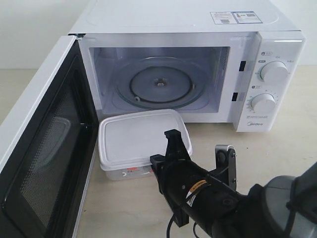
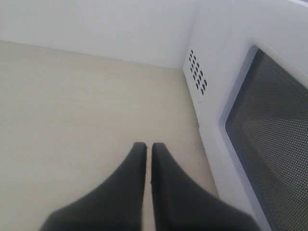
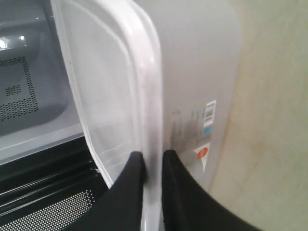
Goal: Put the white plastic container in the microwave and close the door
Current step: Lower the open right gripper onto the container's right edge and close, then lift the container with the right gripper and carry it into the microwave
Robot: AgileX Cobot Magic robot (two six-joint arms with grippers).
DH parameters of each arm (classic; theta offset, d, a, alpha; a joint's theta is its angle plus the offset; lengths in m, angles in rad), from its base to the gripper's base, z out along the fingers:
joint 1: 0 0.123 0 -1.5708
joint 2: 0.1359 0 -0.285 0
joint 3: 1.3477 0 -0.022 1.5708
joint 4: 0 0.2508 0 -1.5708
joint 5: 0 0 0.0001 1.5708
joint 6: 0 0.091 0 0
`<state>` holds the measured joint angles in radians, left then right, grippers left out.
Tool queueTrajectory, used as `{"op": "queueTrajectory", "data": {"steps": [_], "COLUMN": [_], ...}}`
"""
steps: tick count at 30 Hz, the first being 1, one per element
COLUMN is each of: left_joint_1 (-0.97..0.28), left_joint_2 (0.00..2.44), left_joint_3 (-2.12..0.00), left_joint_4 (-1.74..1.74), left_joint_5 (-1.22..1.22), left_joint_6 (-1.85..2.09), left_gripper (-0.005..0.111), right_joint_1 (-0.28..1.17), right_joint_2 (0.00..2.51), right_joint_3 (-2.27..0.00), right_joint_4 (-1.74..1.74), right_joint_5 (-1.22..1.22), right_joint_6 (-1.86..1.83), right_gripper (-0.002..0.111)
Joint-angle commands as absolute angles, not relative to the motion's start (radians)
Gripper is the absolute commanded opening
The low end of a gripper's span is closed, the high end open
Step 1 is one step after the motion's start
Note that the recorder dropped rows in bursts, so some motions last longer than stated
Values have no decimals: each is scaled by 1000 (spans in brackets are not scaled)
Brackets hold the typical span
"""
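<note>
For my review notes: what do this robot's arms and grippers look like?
The left gripper and right gripper have smooth matte-black fingers tapering to blunt tips. The right arm has a black wrist housing with a small yellow-and-white label, a black cable, and a grey link behind.

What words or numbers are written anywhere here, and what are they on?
"Midea": on the microwave front, under the lower knob.
Sticker on top of the microwave: print too small to read.
Marks round both knobs: too small to read.
Labels on the side of the box: a barcode and a red patch, words blurred.
Yellow label on the robot arm: unreadable.
</note>
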<state>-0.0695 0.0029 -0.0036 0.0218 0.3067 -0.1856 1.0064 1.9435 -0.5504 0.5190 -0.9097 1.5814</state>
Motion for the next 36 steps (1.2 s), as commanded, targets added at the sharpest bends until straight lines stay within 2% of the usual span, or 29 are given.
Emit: {"op": "queueTrajectory", "data": {"steps": [1,23,28,36], "left_joint_1": [-64,-64,-64,-64], "left_joint_2": [0,0,0,0], "left_joint_3": [0,0,0,0], "left_joint_4": [23,23,23,23], "left_joint_5": [308,308,308,308], "left_joint_6": [-181,-181,-181,-181], "left_gripper": [4,4,4,4], "right_joint_1": [1008,1008,1008,1008], "right_joint_2": [1926,1583,1567,1568], "right_joint_3": [-520,-117,-109,-223], "right_joint_4": [496,429,424,517], "right_joint_5": [-968,-1025,-1055,-994], "right_joint_6": [1559,1489,1489,1406], "right_gripper": [0,0,0,0]}}
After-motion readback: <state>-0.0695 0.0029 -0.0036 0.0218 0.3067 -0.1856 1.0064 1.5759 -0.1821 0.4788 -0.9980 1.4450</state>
